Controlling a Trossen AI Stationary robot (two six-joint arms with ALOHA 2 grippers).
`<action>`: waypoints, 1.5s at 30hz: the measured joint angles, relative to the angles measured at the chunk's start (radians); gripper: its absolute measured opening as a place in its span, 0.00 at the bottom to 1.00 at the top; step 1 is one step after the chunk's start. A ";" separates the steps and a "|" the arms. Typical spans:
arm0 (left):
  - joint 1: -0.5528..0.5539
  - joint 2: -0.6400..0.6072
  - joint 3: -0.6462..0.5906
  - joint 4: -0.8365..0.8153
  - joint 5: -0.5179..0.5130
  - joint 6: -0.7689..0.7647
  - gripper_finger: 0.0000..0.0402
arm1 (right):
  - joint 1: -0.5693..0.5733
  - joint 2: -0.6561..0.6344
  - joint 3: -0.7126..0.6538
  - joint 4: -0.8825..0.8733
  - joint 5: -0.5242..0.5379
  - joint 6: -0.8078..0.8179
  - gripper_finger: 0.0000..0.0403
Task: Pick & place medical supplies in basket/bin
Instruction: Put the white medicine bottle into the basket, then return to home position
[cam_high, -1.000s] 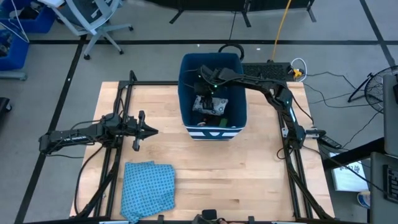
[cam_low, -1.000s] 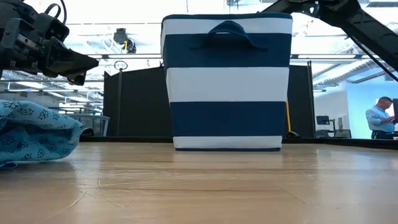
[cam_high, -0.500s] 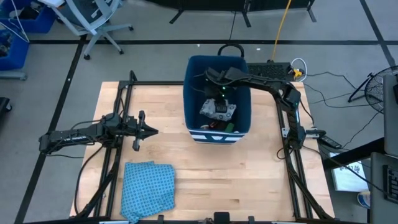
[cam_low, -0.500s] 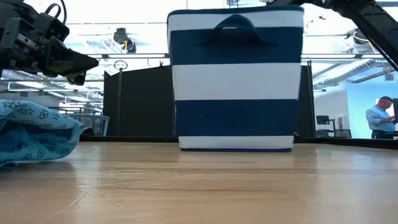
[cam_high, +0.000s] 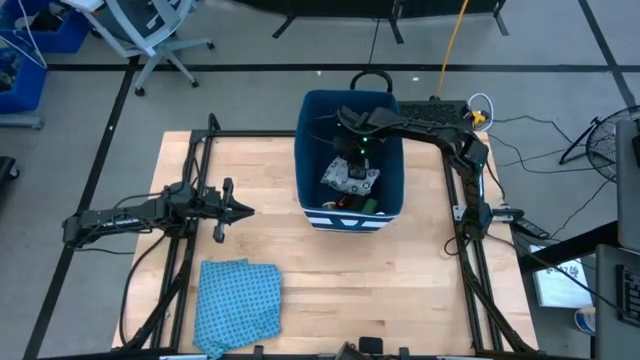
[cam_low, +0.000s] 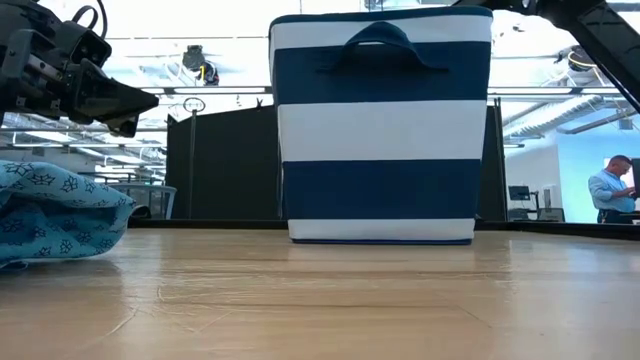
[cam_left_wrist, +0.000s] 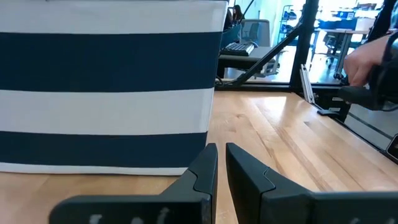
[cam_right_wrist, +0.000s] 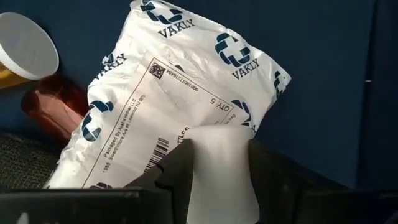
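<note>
From above, my right fingers reached down inside the bin, which stood toward the far side of the desk. A white printed pouch lay on its floor, with a green piece and a red-orange tube beside it nearer the striped wall. My left fingers waited well to the left of the bin, the blue cloth lying nearer the desk's front edge.

At desk height, the bin stood upright, a person far behind it.

My left wrist showed my left fingers nearly clenched (only a narrow gap), grasping nothing, pointing past the bin's corner.

My right wrist showed my right fingers grasping a fold of the pouch at the bin's floor.
</note>
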 joint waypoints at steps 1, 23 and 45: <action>0.000 0.000 0.000 0.000 0.000 0.006 0.09 | -0.005 -0.002 -0.007 0.002 -0.001 -0.005 0.32; 0.000 0.000 0.000 -0.003 0.002 -0.025 0.09 | -0.024 -0.017 -0.018 0.112 0.092 -0.005 0.59; 0.000 0.000 0.000 -0.003 0.000 -0.014 0.09 | 0.046 -0.423 -0.021 0.267 0.145 0.010 0.62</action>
